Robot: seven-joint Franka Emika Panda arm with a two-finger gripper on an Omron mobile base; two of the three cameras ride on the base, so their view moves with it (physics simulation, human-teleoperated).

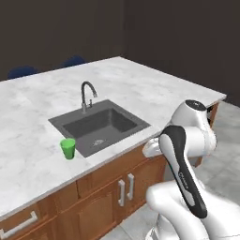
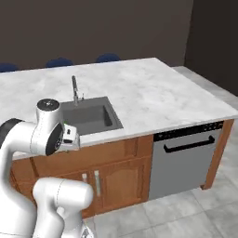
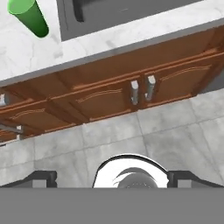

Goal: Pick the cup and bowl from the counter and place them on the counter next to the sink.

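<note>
The green cup (image 1: 68, 148) stands upright on the white marble counter (image 1: 150, 89), just off the near left corner of the dark grey sink (image 1: 101, 125). In the hand view the cup (image 3: 28, 17) sits at the top left, with the sink (image 3: 122, 13) beside it. My gripper (image 1: 151, 148) hangs in front of the counter's edge, to the right of the cup, looking down at the cabinet doors and the floor. Its fingertips (image 3: 41, 178) stand far apart and nothing is between them, so it is open. The bowl is out of view.
A gooseneck faucet (image 1: 87, 95) rises behind the sink. Brown cabinet doors with silver bar handles (image 3: 142, 89) run under the counter. A steel dishwasher (image 2: 186, 158) sits at the right end. Blue chair backs (image 2: 108, 57) show beyond the far edge. The floor is grey tile (image 3: 131, 140).
</note>
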